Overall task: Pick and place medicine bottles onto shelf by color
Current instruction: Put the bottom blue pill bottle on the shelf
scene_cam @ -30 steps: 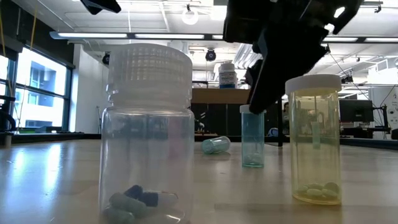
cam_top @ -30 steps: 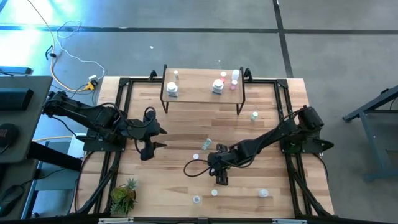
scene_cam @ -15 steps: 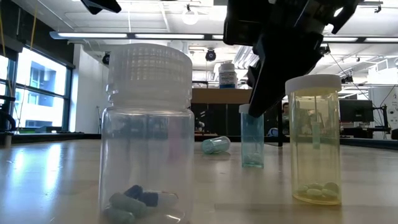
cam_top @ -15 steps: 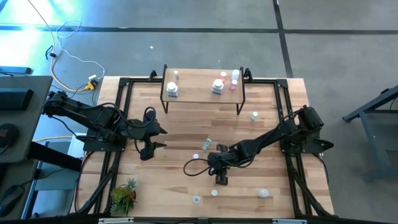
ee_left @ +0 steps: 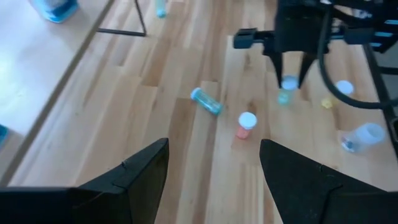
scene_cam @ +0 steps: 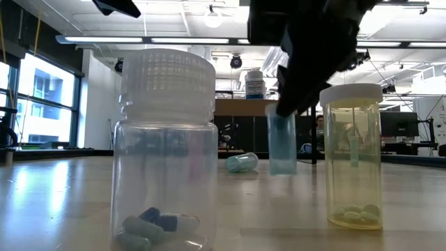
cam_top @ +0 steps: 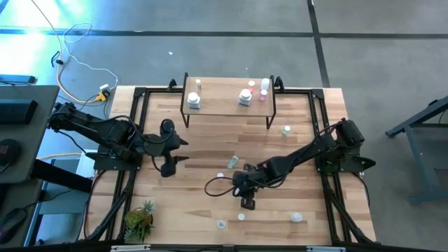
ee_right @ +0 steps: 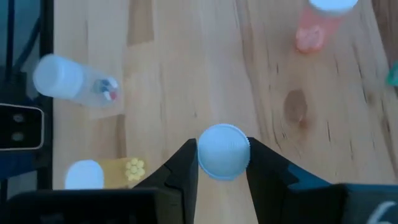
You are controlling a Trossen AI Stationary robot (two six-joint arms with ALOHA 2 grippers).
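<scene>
My right gripper [ee_right: 222, 163]: closed on the ribbed white cap of a small teal vial [scene_cam: 282, 143], over the front middle of the counter [cam_top: 210, 140].
Grip quality: my fingers [ee_right: 264, 168] pinch the cap from both sides, only at the very top; the vial's body hangs free below.
Vial height: in the low view its base looks just clear of the wood, though I cannot be sure.
My left gripper [cam_top: 170, 152]: part open and empty, waiting over the left side of the counter.
Shelf [cam_top: 224, 105]: at the back of the counter, well apart from the vial, with white-capped bottles at its left end and pink ones at its right.
Neighbours: a pink bottle [ee_left: 245, 125] stands near, a teal vial on its side [ee_left: 206, 101] beyond it, and a yellow bottle [scene_cam: 352, 157] toward the front.
Risk, slip: a pinch on a round cap alone could let the vial swing or twist out on the way.
Risk, collision: a low carry could knock over the pink bottle.
Risk, placement: setting it among the pink bottles would spoil the colour sorting; it likely needs its own spot.
Risk, tipping: released tilted, so narrow a vial could topple off the shelf.
</scene>
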